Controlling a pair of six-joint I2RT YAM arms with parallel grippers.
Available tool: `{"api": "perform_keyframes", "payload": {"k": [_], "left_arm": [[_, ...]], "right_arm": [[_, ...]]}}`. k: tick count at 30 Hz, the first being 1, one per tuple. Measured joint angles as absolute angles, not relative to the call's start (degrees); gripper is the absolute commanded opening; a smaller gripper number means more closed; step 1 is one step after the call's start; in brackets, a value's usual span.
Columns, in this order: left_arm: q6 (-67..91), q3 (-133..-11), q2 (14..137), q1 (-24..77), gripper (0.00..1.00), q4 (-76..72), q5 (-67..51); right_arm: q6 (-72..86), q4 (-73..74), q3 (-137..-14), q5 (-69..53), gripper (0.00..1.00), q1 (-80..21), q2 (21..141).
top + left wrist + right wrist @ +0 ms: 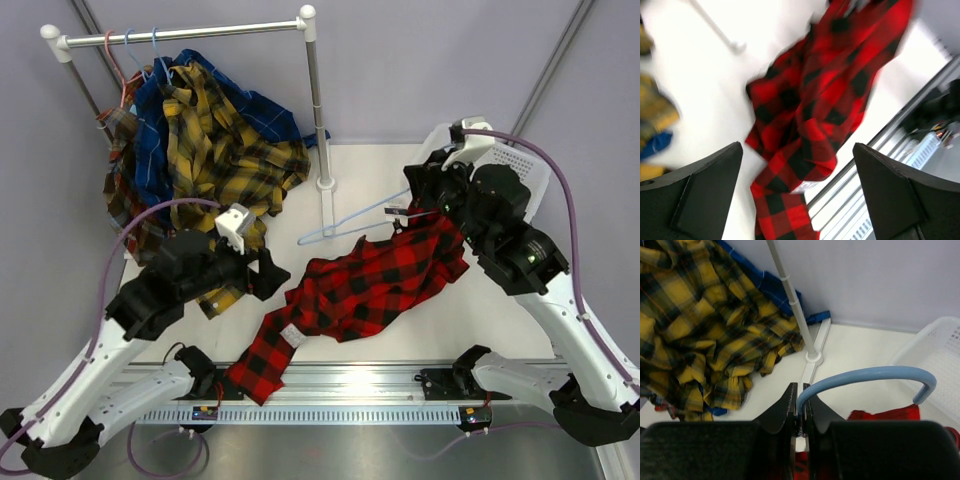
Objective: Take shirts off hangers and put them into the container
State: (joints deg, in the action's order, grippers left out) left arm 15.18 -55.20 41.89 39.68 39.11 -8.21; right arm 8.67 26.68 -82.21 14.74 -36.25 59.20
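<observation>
You overlook the whole tabletop (400, 170) from high behind its near edge. Your left wrist view looks closely down on the red-and-black shirt (815, 100), and your right wrist view looks out past the light blue hanger (865, 375). The overhead view shares both.

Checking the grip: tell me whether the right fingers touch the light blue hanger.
Touching. Right wrist view shows the right fingers pinched on the light blue hanger's hook.

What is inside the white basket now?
The part of the white basket seen from the right wrist shows only bare perforated wall. In the top view the right arm covers most of it.
</observation>
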Motion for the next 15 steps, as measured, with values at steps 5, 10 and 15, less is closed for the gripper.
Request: {"api": "perform_keyframes", "payload": {"k": [5, 10, 15], "left_arm": [[13.2, -66.3, 40.9, 39.7, 0.99, 39.1, -10.8], [12.2, -72.0, 44.8, 39.7, 0.97, 38.2, -14.1], [12.0, -72.6, 53.9, 39.7, 0.90, 38.0, -16.7]], "right_arm": [[8.3, 25.1, -76.9, 12.5, 0.00, -37.5, 60.2], [7.2, 23.0, -75.2, 12.2, 0.00, -40.1, 63.1], [6.3, 20.2, -74.7, 12.3, 0.00, -41.5, 65.9]]}}
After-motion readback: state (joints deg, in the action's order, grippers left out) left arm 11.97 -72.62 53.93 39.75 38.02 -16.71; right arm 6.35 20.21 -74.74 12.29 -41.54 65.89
